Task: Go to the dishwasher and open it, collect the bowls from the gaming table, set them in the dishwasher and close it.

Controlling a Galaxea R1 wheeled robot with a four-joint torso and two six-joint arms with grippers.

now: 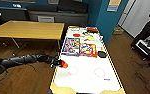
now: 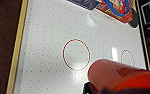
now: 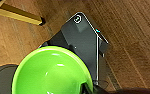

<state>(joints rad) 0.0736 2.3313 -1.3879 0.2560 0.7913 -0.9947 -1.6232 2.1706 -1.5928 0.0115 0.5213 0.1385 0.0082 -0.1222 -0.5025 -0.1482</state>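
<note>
1. Head view: the left arm comes in over the near-left edge of the gaming table (image 1: pixel 91 75), and the left gripper (image 1: pixel 60 63) carries a red bowl (image 1: pixel 64 64) just above the white top beside the yellow rim, clear of the surface, which looks like a lift made for carrying. A black bowl (image 1: pixel 101 54) lies further up the table by the right edge, next to the board-game sheets (image 1: pixel 79 48), not yet collected
2. Left wrist view: the red bowl (image 2: pixel 121 76) looms close to the camera over the white field with its red circle (image 2: pixel 76 54); I judge the gripper closed on it, since it hangs free of the table
3. Right wrist view: a lime green bowl (image 3: pixel 51 72) sits close under the camera, above wooden floor (image 3: pixel 131 37) and the robot's dark base; it appears held at its rim by the right gripper, kept low and away from the table so the left arm can work
</note>
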